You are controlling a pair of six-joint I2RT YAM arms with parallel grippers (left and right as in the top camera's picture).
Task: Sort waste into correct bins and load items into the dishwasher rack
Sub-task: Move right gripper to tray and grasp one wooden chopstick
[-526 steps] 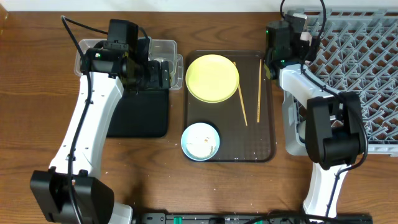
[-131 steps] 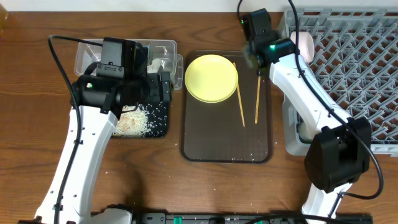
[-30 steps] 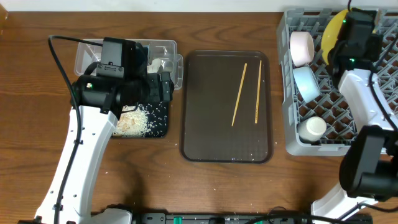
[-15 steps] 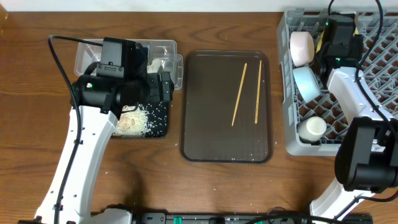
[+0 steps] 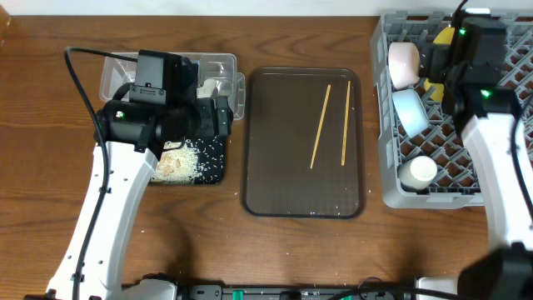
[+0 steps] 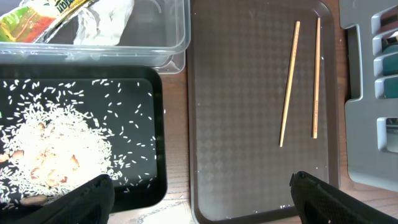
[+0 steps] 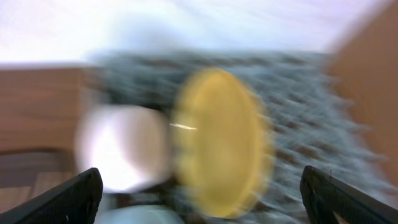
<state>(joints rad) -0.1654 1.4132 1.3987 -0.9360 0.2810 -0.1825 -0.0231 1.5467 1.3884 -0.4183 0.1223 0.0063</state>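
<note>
- Yellow plate (image 7: 221, 143) stands on edge in the grey dishwasher rack (image 5: 391, 197), just beside the white bowl (image 7: 121, 146). The right wrist view is blurred, so finer detail is lost.
- The light blue bowl (image 5: 410, 110) and the pale cup (image 5: 418, 172) sit in the rack's left column, the cup nearest the front.
- The right gripper (image 7: 199, 180) hovers over the back of the rack. Its fingers are spread wide at the lower corners of its own view, with nothing between them, and the plate is clear of them.
- Two chopsticks (image 5: 321, 125) lie side by side on the brown serving tray (image 5: 275, 175), uncrossed.
- The left gripper (image 6: 202, 180) hangs above the edge where the black tray (image 6: 152, 87) meets the serving tray, fingers wide apart and empty.
- Rice scraps (image 6: 56, 143) are heaped and scattered on the black tray.
- The snack wrapper (image 6: 37, 18) and crumpled paper (image 6: 106, 22) lie in the clear tub (image 6: 180, 37), behind the black tray.
</note>
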